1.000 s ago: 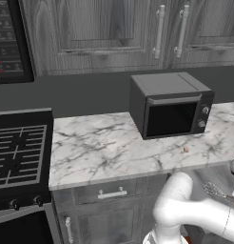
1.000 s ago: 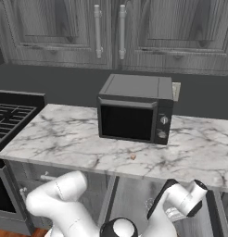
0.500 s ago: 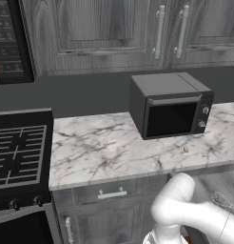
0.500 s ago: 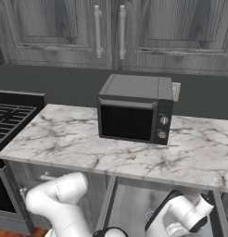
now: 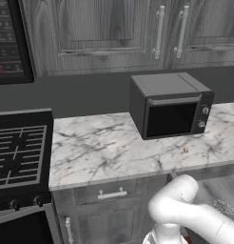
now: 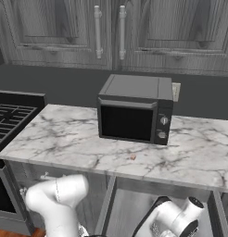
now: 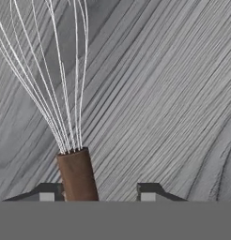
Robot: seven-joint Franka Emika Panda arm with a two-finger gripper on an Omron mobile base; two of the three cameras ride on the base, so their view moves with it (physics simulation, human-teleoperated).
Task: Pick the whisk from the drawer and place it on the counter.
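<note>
My jaws stand apart over the drawer (image 7: 173,93) floor; the whisk (image 7: 75,173) lies there, its handle touching my left fingertip (image 7: 48,191), wires pointing away.

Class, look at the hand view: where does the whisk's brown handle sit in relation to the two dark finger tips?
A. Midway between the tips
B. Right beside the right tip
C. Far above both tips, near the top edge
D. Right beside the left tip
D: the whisk has its reddish-brown handle rising right beside the left tip, well away from the right one, its wires fanning upward.
</note>
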